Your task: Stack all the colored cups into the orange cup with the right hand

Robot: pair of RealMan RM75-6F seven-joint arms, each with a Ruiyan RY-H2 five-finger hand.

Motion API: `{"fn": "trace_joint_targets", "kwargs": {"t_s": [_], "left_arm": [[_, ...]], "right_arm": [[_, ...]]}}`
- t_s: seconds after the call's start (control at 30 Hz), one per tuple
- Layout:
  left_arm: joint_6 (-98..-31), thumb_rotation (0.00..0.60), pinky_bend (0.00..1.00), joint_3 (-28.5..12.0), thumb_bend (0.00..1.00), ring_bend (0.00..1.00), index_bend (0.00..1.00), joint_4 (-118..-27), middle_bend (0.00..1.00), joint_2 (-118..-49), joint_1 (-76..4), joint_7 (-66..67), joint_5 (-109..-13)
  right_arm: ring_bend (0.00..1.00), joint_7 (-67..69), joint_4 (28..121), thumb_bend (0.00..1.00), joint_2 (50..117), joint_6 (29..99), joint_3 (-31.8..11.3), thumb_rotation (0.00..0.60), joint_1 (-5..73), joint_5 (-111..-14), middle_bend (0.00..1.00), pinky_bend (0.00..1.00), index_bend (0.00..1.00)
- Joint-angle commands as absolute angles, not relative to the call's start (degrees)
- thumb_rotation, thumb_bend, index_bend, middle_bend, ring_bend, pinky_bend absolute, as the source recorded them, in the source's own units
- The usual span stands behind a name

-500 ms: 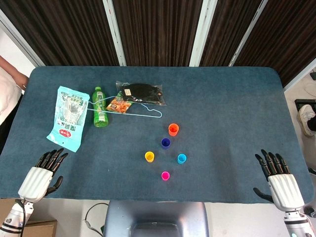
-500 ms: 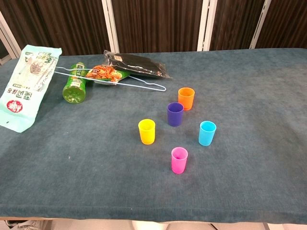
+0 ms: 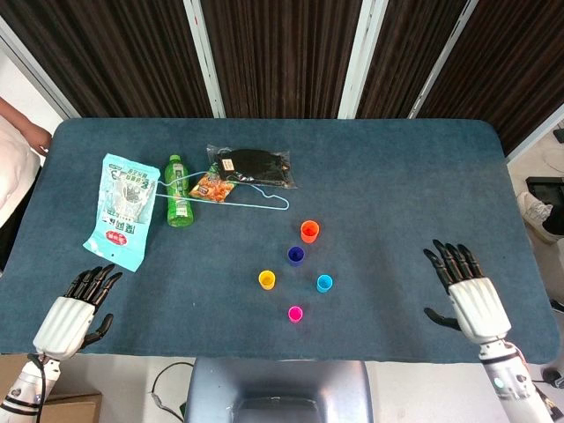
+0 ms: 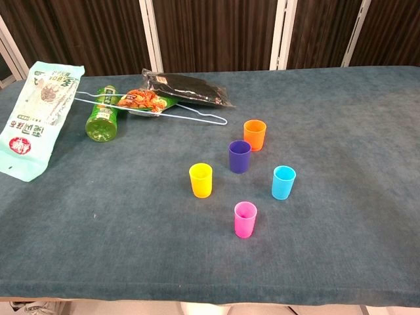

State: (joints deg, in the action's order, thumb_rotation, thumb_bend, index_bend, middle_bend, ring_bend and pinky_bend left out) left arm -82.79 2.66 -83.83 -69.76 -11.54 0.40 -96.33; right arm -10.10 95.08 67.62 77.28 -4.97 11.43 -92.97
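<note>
Right robot hand (image 3: 467, 291) open, forearm cut off, cups (image 3: 295, 256) unobstructed

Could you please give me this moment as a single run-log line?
stage: pre-grasp | right robot hand: open, empty, right of cups | left robot hand: open, idle | orange cup: upright, empty | stacked: none

I see cups (image 3: 297, 267) clustered mid-table (image 3: 414, 176); bottle (image 3: 178, 203), pouch (image 3: 122, 210), hanger (image 3: 231, 194) & bags (image 3: 249, 166) lie far-left of them; right hand (image 3: 469, 296) well apart, right of cups.
</note>
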Motion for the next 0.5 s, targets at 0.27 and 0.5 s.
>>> {"fn": "trace_joint_targets", "kwargs": {"t_s": [0.27, 0.5], "left_arm": [[-83.7, 0.6, 0.12, 2.48, 0.46, 0.0, 0.0, -83.78, 0.0, -68.89, -11.06, -0.86, -95.84], [-84.19, 0.6, 0.12, 2.52, 0.46, 0.0, 0.0, -83.45, 0.0, -68.48, -10.86, -1.82, -95.91]], "right_arm": [[0.0, -30.73, 91.68, 0.3, 82.59, 53.12, -18.53, 0.6, 36.91, -71.94, 0.0, 0.0, 0.34], [0.0, -38.22, 82.6, 0.32, 93.1, 48.71, -17.59, 0.6, 44.91, -62.59, 0.0, 0.0, 0.42]]}}
